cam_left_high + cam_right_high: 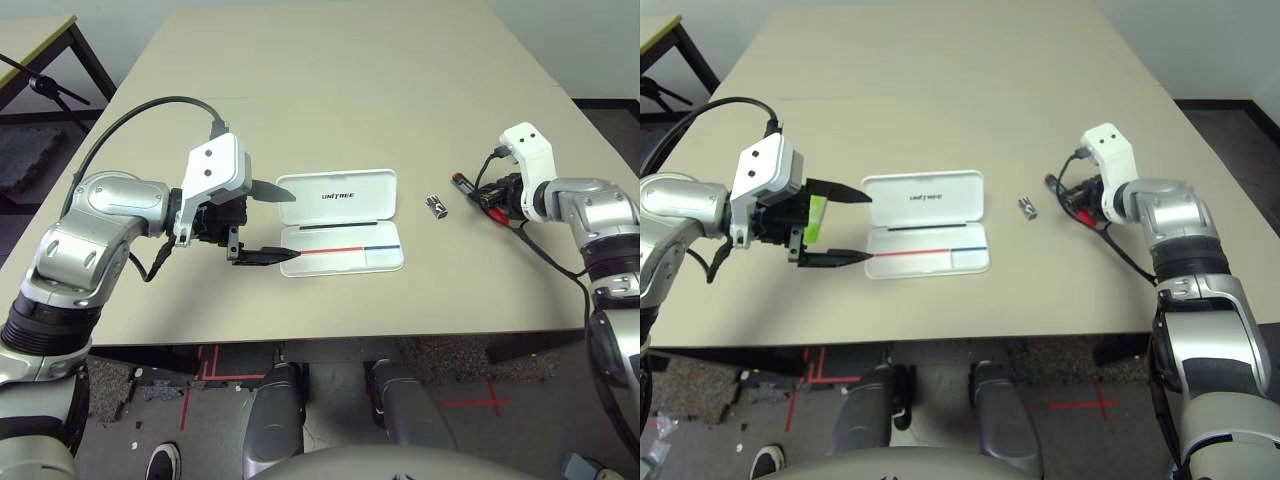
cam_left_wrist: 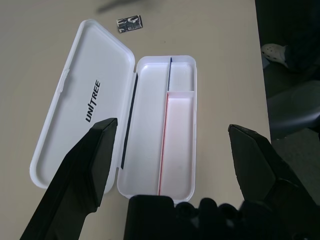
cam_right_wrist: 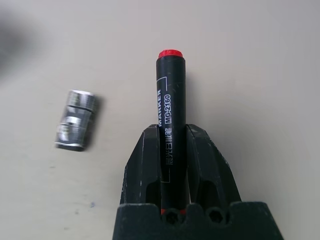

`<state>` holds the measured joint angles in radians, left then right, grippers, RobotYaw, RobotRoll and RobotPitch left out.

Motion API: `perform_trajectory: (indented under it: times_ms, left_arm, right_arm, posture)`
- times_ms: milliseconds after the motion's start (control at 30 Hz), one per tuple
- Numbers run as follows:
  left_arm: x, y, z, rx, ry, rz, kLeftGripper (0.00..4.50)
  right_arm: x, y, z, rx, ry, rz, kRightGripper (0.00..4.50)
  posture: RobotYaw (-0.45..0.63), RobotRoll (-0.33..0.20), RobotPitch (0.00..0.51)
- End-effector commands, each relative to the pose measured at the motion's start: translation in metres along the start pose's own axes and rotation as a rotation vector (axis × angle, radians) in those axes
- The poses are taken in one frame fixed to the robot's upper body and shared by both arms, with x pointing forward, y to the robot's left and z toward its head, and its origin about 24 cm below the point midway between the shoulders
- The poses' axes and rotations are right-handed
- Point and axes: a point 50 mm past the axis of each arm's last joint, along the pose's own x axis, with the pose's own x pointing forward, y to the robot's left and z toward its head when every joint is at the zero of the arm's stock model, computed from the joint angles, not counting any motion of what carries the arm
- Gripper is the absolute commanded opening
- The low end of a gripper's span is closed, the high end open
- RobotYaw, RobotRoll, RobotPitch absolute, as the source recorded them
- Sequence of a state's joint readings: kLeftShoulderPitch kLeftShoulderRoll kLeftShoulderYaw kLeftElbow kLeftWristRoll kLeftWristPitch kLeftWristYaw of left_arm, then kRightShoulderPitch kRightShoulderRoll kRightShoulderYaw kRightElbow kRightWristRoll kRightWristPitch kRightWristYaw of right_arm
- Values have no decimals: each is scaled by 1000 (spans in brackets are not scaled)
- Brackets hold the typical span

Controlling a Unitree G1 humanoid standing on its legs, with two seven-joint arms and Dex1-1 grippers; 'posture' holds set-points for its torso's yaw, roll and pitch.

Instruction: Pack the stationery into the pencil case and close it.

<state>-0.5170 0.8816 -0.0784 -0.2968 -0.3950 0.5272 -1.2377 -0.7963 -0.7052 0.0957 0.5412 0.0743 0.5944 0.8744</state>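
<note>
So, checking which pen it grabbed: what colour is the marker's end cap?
Red, on a black marker held by the right gripper; clearest in the right wrist view.

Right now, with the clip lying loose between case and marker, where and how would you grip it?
Likely from straight above, fingers across the narrow width of the clip. It lies flat on the bare table, clear of the pencil case and the marker.

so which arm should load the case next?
Right. Its end effector is shut on the black marker, beside the open pencil case. The left end effector hangs open over the case.
</note>
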Motion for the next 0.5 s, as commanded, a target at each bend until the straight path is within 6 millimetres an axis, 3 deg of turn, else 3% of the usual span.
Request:
perform_trajectory:
  times_ms: [33,233,500]
  left_arm:
    - [-4,-1,-1,1,10,9,4500]
    - [-4,-1,-3,-1,16,14,4500]
    - [-3,-3,-7,-8,29,23,4500]
  right_arm:
    - [-8,4,17,-108,-27,56,476]
    - [-31,30,33,-333,-112,358,476]
    - [-46,58,39,-447,-92,612,476]
  posture:
    - [-34,0,140]
    - [-25,0,138]
    - [-17,0,135]
